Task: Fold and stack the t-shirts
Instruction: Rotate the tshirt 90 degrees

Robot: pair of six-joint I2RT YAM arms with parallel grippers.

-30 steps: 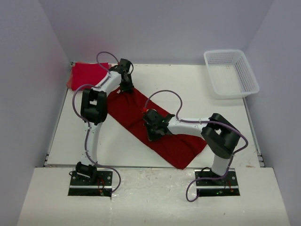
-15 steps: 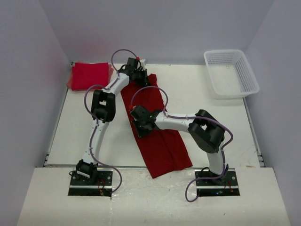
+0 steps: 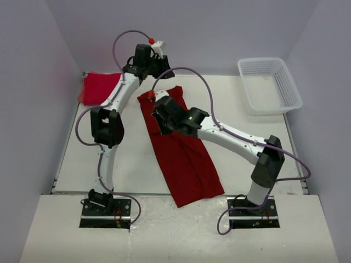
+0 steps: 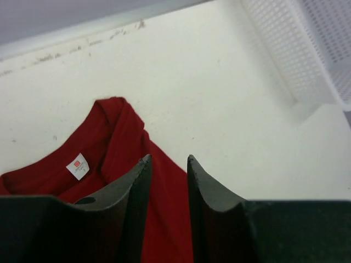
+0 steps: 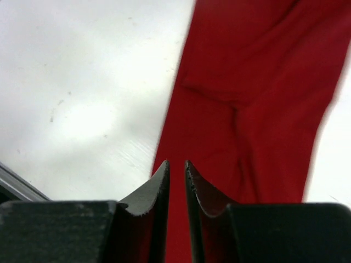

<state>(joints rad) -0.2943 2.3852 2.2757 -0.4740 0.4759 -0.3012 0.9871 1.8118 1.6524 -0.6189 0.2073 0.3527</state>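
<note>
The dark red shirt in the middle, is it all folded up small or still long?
Still long. The dark red shirt lies as a narrow folded strip across the table, not a small square like the bright red shirt in the far corner.
</note>
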